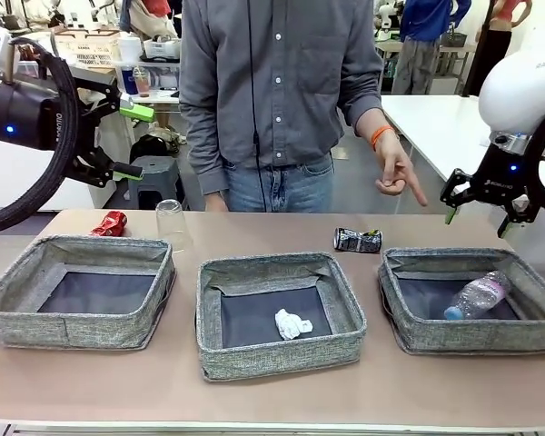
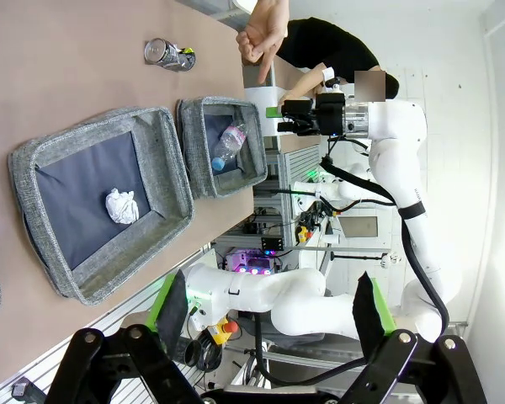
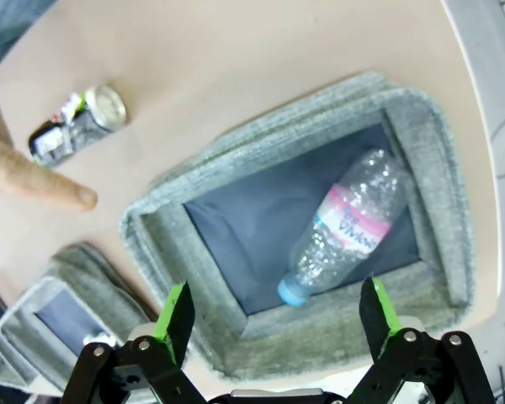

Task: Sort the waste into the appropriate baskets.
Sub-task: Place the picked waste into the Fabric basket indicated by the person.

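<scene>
The right gripper (image 1: 477, 222) hangs over the right basket (image 1: 472, 341) w/ jaws wide & nothing in them. The clear plastic bottle (image 1: 477, 295) lies on that basket's dark bottom, blue cap toward the near wall. The left gripper (image 1: 132, 143) is up high at the left edge, also spread wide & empty. The crumpled tissue (image 1: 291, 323) sits in the middle basket (image 1: 282, 354); the left basket (image 1: 73, 327) holds nothing.

Out on the table (image 1: 272, 400):
- the crushed dark-silver can (image 1: 358, 240), behind the gap btw middle & right baskets
- the crushed red can (image 1: 110, 223), just behind the left basket's far wall
- the clear cup (image 1: 171, 222), upside down by that basket's far-right corner

The person's hand (image 1: 395, 173) points a finger down toward the right basket. We take the dark-silver can as the next pick, prob. for the right gripper since it's nearest.

To do it well, we think:
- Rise clear of the soft wall first, then go over the far rim, not thru it.
- Wait till the finger is out of the way before coming down.
- The can lies on its side & is dented, so we turn the wrist to close across the body, not end to end, pads either side.
- Squeeze gently; crumpled metal may slip or roll.
- Cans likely belong in the left basket, a long carry, so we check the grip before moving.
</scene>
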Tool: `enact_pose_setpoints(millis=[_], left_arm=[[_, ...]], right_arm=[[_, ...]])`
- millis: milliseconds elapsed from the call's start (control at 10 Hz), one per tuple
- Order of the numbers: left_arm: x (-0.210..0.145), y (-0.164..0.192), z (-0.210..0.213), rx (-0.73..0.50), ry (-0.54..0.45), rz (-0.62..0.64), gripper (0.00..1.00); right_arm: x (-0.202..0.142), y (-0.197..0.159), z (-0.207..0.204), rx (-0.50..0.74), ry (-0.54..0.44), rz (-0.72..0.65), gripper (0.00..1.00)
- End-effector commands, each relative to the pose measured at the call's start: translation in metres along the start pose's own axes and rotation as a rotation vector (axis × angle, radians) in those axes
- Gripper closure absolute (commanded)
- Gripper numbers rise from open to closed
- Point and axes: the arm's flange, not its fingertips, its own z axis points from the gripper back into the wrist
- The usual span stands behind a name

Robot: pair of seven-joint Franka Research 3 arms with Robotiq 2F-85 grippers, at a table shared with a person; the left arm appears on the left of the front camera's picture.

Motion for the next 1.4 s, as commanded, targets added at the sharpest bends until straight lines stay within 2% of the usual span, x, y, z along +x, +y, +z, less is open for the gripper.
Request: enact_pose_setpoints(millis=[0, 100, 200, 300, 600, 700, 800, 900, 1100, 1200, 1300], left_arm=[[-0.001, 0.002, -0.002, -0.026, -0.018, -0.017, 0.0], [-0.001, 0.002, -0.002, -0.026, -0.018, -0.017, 0.0], [-0.001, 0.002, -0.002, -0.026, -0.018, -0.017, 0.0], [-0.001, 0.002, -0.002, -0.026, -0.018, -0.017, 0.0], [-0.001, 0.002, -0.002, -0.026, -0.018, -0.017, 0.0], [-0.001, 0.002, -0.002, -0.026, -0.018, -0.017, 0.0], [-0.001, 0.002, -0.002, -0.026, -0.018, -0.017, 0.0], [-0.001, 0.002, -0.002, -0.026, -0.018, -0.017, 0.0], [-0.001, 0.002, -0.002, -0.026, -0.018, -0.017, 0.0], [-0.001, 0.002, -0.002, -0.026, -0.018, -0.017, 0.0], [-0.001, 0.002, -0.002, -0.026, -0.018, -0.017, 0.0]], right_arm=[[-0.002, 0.01, 0.017, 0.169, 0.047, 0.089, 0.0], [-0.008, 0.02, 0.033, 0.275, 0.08, 0.145, 0.0], [-0.013, 0.031, 0.051, 0.42, 0.183, 0.206, 0.0], [-0.016, 0.04, 0.067, 0.687, 0.335, 0.333, 0.0], [-0.026, 0.05, 0.087, 1.094, 0.492, 0.61, 0.0], [-0.028, 0.051, 0.09, 1.154, 0.523, 0.64, 0.0], [-0.031, 0.056, 0.092, 1.15, 0.538, 0.671, 0.0], [-0.032, 0.065, 0.092, 1.106, 0.551, 0.693, 0.0], [-0.03, 0.088, 0.086, 0.925, 0.588, 0.654, 0.0], [-0.046, 0.065, 0.086, 1.122, 0.529, 0.692, 0.0], [-0.046, 0.065, 0.086, 1.122, 0.529, 0.692, 0.0]])
